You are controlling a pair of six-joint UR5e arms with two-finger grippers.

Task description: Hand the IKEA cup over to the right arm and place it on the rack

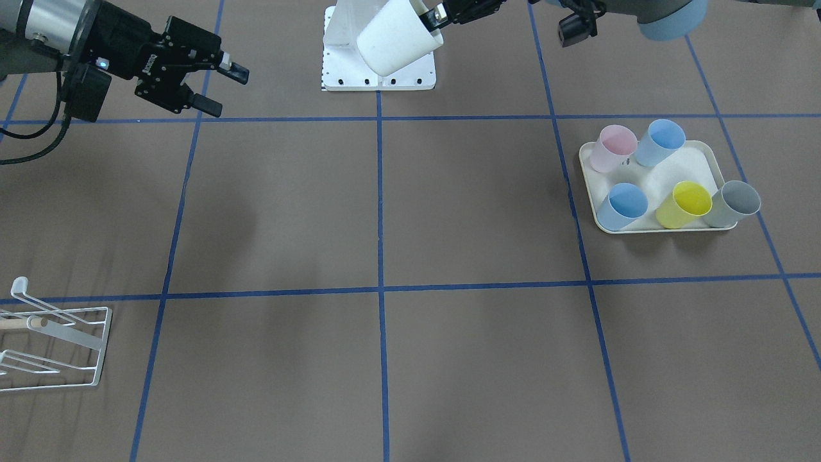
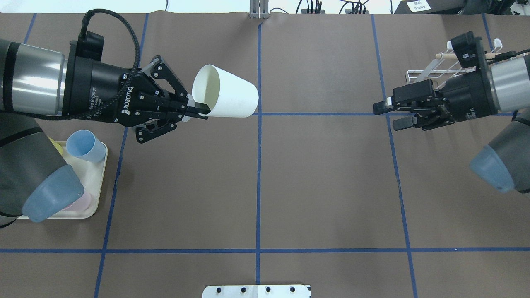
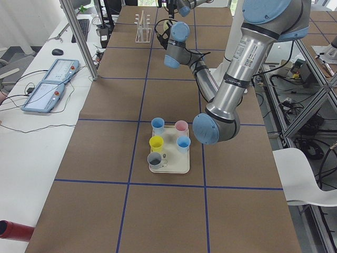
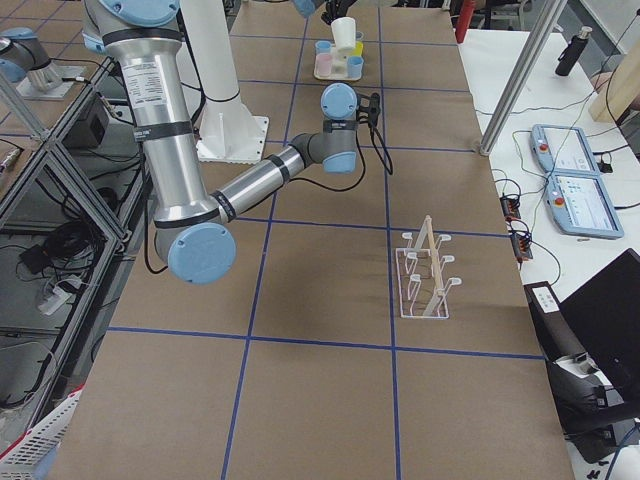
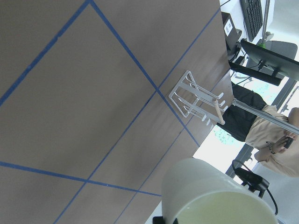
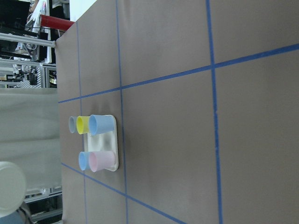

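The white IKEA cup (image 2: 225, 97) hangs on its side above the table, mouth toward the left arm. My left gripper (image 2: 199, 108) is shut on its rim, one finger inside and one outside. The front view shows the same cup (image 1: 397, 38) and left gripper (image 1: 436, 19) near the top edge, and the cup (image 5: 215, 196) fills the bottom of the left wrist view. My right gripper (image 2: 388, 116) is open and empty, pointing at the cup from about a grid square away, also seen as the right gripper (image 1: 228, 91). The white wire rack (image 2: 439, 66) stands behind the right wrist; the rack (image 1: 58, 340) sits in from the table's edges.
A cream tray (image 1: 660, 173) with several coloured cups sits on the left arm's side, partly under the left arm's elbow as the tray (image 2: 97, 182). The white robot base plate (image 1: 378, 70) lies at the table's middle edge. A person (image 5: 275, 130) stands beyond the rack end.
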